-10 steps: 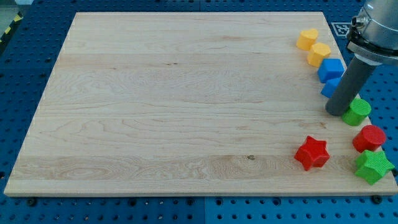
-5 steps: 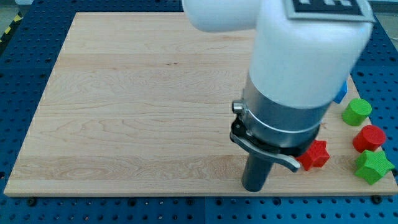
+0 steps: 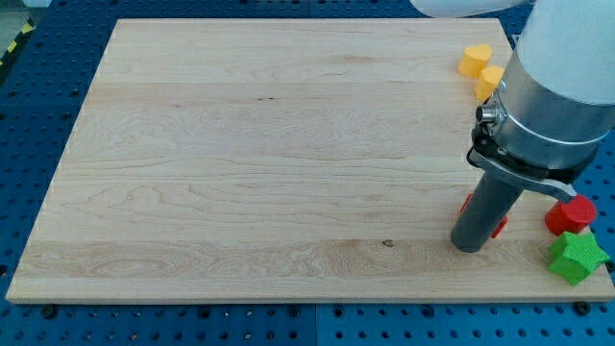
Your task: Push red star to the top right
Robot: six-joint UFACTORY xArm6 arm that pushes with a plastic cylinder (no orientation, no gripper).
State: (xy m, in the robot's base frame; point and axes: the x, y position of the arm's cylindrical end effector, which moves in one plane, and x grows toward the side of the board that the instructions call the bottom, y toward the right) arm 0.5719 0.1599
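Note:
The red star (image 3: 499, 226) lies near the board's bottom right and is mostly hidden behind my rod; only small red edges show on either side of it. My tip (image 3: 469, 246) rests on the wooden board (image 3: 269, 154), right at the star's lower left side, seemingly touching it. The arm's wide body covers the area above the star.
Two yellow blocks (image 3: 474, 60) (image 3: 489, 82) sit at the view's top right. A red cylinder (image 3: 572, 214) and a green star (image 3: 577, 258) lie at the right edge, right of the red star. The blue blocks and the green cylinder are hidden behind the arm.
My tip went from the right edge to the board's bottom middle, then moved right against the red star's left side. The star has shifted slightly up.

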